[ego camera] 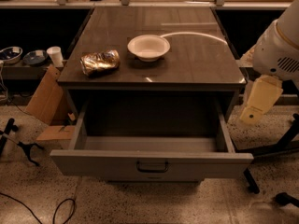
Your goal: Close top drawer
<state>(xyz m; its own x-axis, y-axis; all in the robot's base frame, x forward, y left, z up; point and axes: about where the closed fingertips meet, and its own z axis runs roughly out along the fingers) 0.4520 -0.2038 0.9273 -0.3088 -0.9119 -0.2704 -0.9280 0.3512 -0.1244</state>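
Observation:
The top drawer (152, 164) is pulled wide open and its deep grey box is empty. Its plain front faces me, with one dark bail handle (152, 166) at centre. It belongs to a cabinet with a dark top (187, 55). My gripper (256, 110) hangs as a cream piece under the white arm (280, 50) at the right. It is beside the cabinet's right front corner, above floor level, and apart from the drawer. It holds nothing that I can see.
A white bowl (148, 47) and a crushed shiny can (99, 62) sit on the cabinet top. Cardboard (44, 104) leans at the left, with a cup (55, 56) and bowls on a low shelf. Cables and a stand's legs (18, 141) lie on the floor. Black legs (268, 148) are at the right.

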